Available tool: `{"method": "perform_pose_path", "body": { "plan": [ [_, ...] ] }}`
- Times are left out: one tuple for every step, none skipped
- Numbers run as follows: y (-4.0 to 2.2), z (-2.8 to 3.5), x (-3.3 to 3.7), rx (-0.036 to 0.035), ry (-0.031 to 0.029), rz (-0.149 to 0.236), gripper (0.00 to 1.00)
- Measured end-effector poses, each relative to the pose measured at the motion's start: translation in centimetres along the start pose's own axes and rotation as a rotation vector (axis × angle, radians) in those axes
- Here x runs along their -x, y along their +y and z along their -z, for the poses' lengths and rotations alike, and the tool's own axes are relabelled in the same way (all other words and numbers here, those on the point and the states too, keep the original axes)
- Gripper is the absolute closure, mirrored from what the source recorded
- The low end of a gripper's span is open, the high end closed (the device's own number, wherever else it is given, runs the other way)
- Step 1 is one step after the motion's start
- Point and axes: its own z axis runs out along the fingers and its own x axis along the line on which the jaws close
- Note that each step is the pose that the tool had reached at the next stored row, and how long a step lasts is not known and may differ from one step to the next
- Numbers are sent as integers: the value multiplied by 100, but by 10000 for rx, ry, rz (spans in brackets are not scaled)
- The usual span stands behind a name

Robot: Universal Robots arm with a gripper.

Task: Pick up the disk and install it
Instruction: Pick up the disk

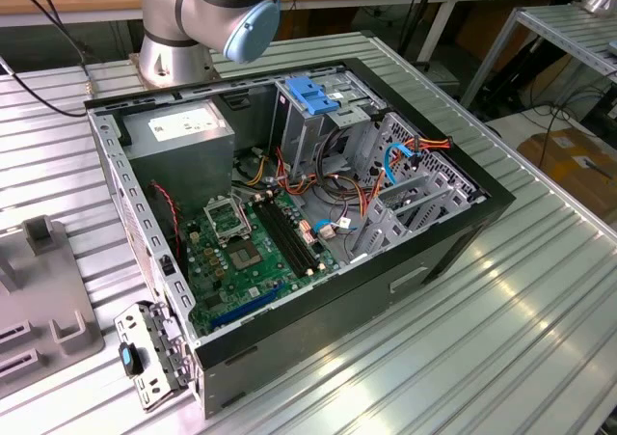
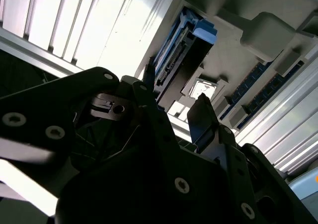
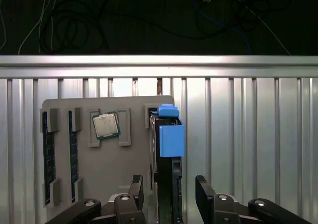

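Observation:
The disk (image 3: 168,149) stands on edge in a slot of a grey holder plate (image 3: 114,169), with its light-blue carrier rail (image 3: 171,134) facing the camera. In the first wrist view my gripper (image 3: 169,188) is open. Its two black fingers (image 3: 136,186) stand on either side of the disk, with a small gap on each side. In the second wrist view the disk (image 2: 181,57) lies just beyond the fingertips (image 2: 201,110). In the exterior view the open computer case (image 1: 289,213) lies on the metal table, with its drive cage and blue latch (image 1: 313,93) at the far side.
The holder plate also carries a processor chip (image 3: 105,125) and memory sticks (image 3: 45,154). Its edge shows at the exterior view's left (image 1: 39,300). The ribbed table ends at a rail (image 3: 159,60), with cables on the dark floor beyond. The arm's base (image 1: 174,49) stands behind the case.

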Motion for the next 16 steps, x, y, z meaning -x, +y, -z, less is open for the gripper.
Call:
{"method": "perform_pose_path", "body": {
  "plan": [
    [-1, 0, 0, 0, 0, 0, 46],
    [-1, 0, 0, 0, 0, 1, 46],
    [-1, -1, 0, 1, 1, 0, 46],
    [0, -6, -1, 0, 1, 1, 46],
    [7, -12, -1, 0, 0, 1, 46],
    [25, -23, 0, -2, -1, 1, 46],
    [36, -38, 0, -4, -3, 3, 46],
    [37, -48, -1, -3, -2, 9, 46],
    [38, -61, -1, -1, -1, 14, 46],
    [39, -73, -1, -1, -2, 21, 46],
    [39, -85, -1, -2, -2, 34, 46],
    [39, -98, -1, -1, -2, 56, 46],
    [39, -107, -2, 0, -1, 92, 46],
    [39, -115, -2, 4, 0, 176, 46],
    [39, -120, -2, 6, 4, 260, 46],
    [39, -130, -2, 8, 17, 408, 46]
  ]
}}
